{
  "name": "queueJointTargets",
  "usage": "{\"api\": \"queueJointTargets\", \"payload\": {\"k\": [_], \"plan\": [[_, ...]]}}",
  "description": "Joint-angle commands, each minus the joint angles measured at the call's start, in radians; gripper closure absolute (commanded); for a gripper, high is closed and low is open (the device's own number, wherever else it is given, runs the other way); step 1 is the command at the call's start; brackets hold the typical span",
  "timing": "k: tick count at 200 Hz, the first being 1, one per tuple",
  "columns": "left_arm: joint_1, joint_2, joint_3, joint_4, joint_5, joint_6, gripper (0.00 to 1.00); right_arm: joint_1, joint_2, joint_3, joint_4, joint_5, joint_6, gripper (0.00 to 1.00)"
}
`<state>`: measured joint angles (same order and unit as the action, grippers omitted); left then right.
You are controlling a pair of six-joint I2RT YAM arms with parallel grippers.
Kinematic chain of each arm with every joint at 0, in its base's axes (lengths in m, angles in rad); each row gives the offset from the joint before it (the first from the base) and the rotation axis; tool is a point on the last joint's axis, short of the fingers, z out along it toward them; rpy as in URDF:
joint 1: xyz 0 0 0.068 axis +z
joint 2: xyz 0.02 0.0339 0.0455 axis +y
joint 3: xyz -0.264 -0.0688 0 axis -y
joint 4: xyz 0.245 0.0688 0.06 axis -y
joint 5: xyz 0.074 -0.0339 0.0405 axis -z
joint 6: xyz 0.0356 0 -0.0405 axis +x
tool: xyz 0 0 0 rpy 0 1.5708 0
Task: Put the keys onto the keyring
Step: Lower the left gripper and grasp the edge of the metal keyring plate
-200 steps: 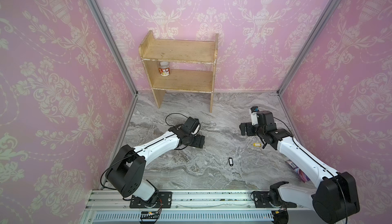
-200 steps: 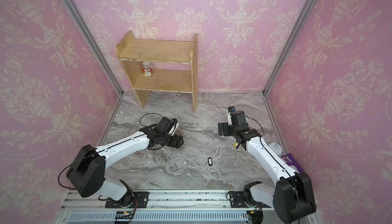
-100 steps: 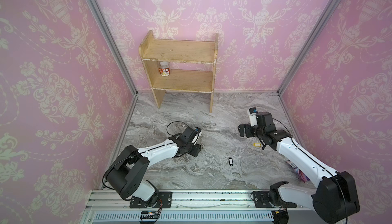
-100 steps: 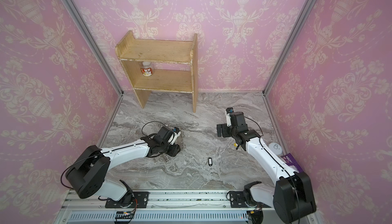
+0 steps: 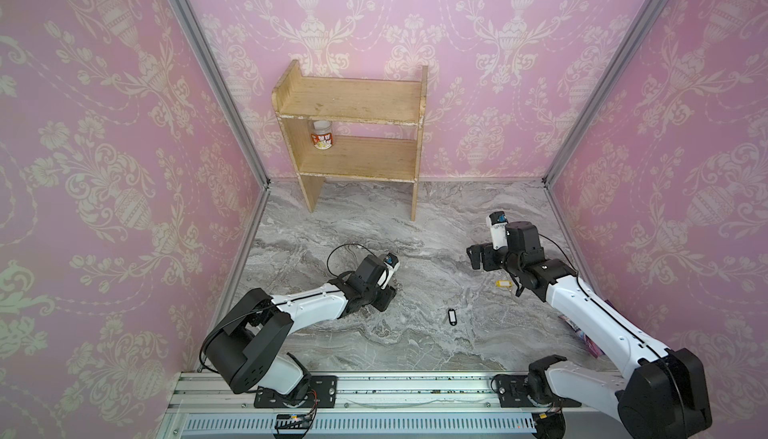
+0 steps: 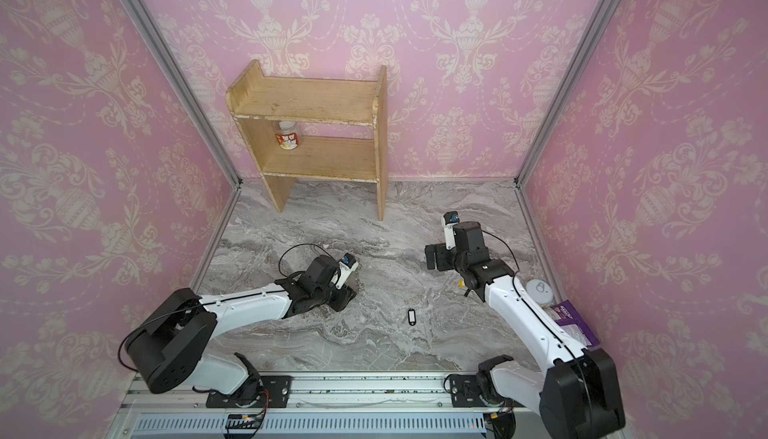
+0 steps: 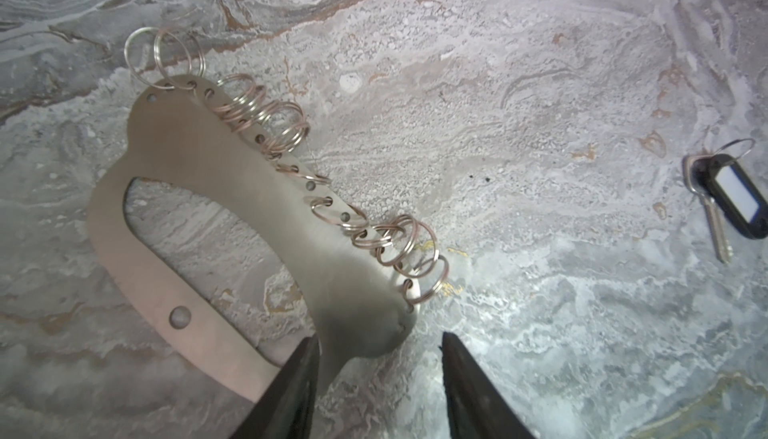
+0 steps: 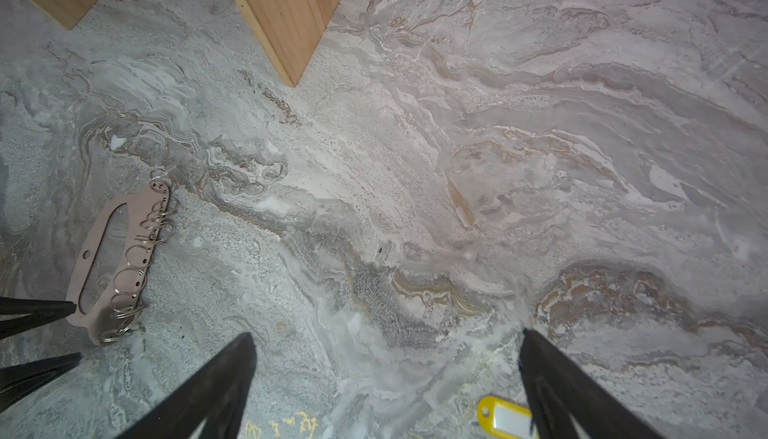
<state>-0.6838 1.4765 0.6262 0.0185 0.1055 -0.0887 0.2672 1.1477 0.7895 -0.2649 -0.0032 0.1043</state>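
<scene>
The keyring (image 7: 232, 166) is a flat grey-brown plate with a handle slot and several metal split rings, lying on the marble floor (image 5: 415, 349). My left gripper (image 7: 379, 339) is low over it with its jaws apart. The plate's rounded end sits between them; one finger touches it and a gap stays by the other. The right wrist view shows this keyring (image 8: 143, 202) and the left gripper (image 8: 79, 331). The black key tag (image 7: 737, 195) lies loose, a metal key on its ring. My right gripper (image 8: 386, 339) hovers open and empty, the yellow key tag (image 8: 505, 418) by one finger.
A wooden shelf (image 5: 353, 133) stands against the back wall with a small jar (image 5: 322, 137) on its lower board. In both top views the black tag (image 5: 451, 316) lies between the arms. A white round thing (image 6: 540, 289) and a purple packet (image 6: 569, 316) lie by the right wall.
My left gripper has come forward and down onto the keyring's end, and its jaws have narrowed. The right gripper has shifted slightly left and stayed open.
</scene>
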Motion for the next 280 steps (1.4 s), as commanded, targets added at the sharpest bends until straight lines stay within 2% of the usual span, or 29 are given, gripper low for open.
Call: {"api": "queueJointTargets", "payload": {"k": [1, 60, 108, 181, 280], "plan": [[-0.020, -0.014, -0.013, 0.050, 0.004, 0.060, 0.55, 0.007, -0.013, -0.016, 0.017, 0.003, -0.021, 0.00], [-0.034, -0.004, -0.036, 0.078, 0.029, 0.058, 0.70, 0.006, -0.029, -0.024, 0.021, 0.006, -0.023, 0.00], [-0.052, 0.014, -0.031, 0.101, 0.039, 0.053, 0.69, 0.007, -0.034, -0.026, 0.023, 0.010, -0.025, 0.00], [-0.063, 0.061, -0.017, 0.111, -0.026, 0.045, 0.65, 0.007, -0.035, -0.029, 0.028, 0.014, -0.027, 0.00], [-0.073, 0.081, 0.022, 0.113, 0.010, 0.061, 0.66, 0.007, -0.031, -0.031, 0.035, 0.014, -0.029, 0.00]]}}
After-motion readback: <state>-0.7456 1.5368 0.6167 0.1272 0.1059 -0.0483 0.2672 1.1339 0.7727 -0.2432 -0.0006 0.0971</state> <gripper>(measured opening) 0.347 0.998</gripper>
